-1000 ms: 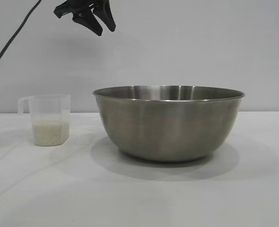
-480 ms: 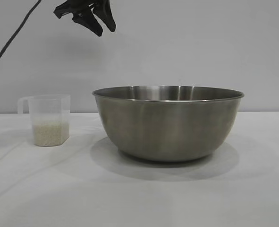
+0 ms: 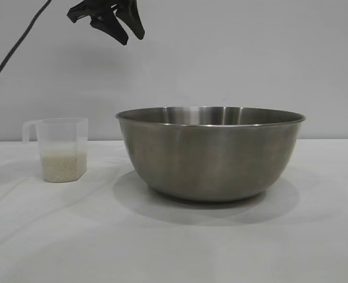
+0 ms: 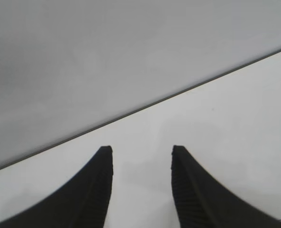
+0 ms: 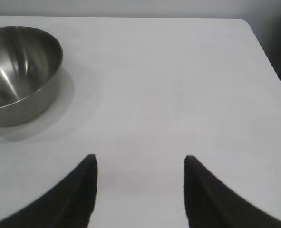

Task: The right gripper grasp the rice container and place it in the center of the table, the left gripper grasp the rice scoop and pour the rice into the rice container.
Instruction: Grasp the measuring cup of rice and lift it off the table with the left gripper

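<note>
The rice container (image 3: 209,156), a large steel bowl, stands upright on the white table (image 3: 174,247) at mid-right. It also shows in the right wrist view (image 5: 16,71), and its inside looks empty there. The rice scoop (image 3: 62,147), a frosted plastic cup with its handle to the left, stands left of the bowl. It holds rice (image 3: 62,168) in its lower third. My left gripper (image 3: 112,23) hangs high above, between scoop and bowl, open and empty (image 4: 140,149). My right gripper (image 5: 140,157) is open and empty over bare table, away from the bowl, and is out of the exterior view.
A plain grey wall (image 3: 250,59) stands behind the table. The left arm's cable (image 3: 15,50) runs down at the far left. The right wrist view shows the table's rounded corner (image 5: 247,23) and edge, with a dark gap beyond.
</note>
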Robot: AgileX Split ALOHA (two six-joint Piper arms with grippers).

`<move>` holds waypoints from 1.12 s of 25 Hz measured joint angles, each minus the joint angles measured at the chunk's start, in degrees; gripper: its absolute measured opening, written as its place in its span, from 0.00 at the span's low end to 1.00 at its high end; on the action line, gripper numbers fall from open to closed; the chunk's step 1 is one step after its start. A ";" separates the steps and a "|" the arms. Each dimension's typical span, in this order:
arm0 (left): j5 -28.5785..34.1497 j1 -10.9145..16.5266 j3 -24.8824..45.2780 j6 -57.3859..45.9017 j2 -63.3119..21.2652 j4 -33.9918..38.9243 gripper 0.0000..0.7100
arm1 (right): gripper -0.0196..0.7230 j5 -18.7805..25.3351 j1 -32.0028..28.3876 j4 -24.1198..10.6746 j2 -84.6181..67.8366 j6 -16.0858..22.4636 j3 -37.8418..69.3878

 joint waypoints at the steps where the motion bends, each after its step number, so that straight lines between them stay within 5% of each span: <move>1: -0.07 0.00 0.00 0.00 0.00 0.00 0.38 | 0.55 0.00 0.00 0.00 0.00 0.00 0.00; 13: -2.03 0.00 0.46 0.00 -3.62 5.01 0.38 | 0.55 0.00 0.00 0.00 0.00 0.00 0.00; 18: -7.50 0.00 8.34 0.26 -8.88 6.17 0.38 | 0.55 0.00 0.00 0.00 0.00 0.00 0.00; 22: -19.29 0.00 22.93 0.39 -15.87 6.32 0.38 | 0.55 0.00 0.00 0.00 0.00 0.00 0.00; 28: -47.40 0.00 51.48 0.38 -27.96 6.13 0.38 | 0.55 0.00 0.00 0.00 0.00 0.04 0.08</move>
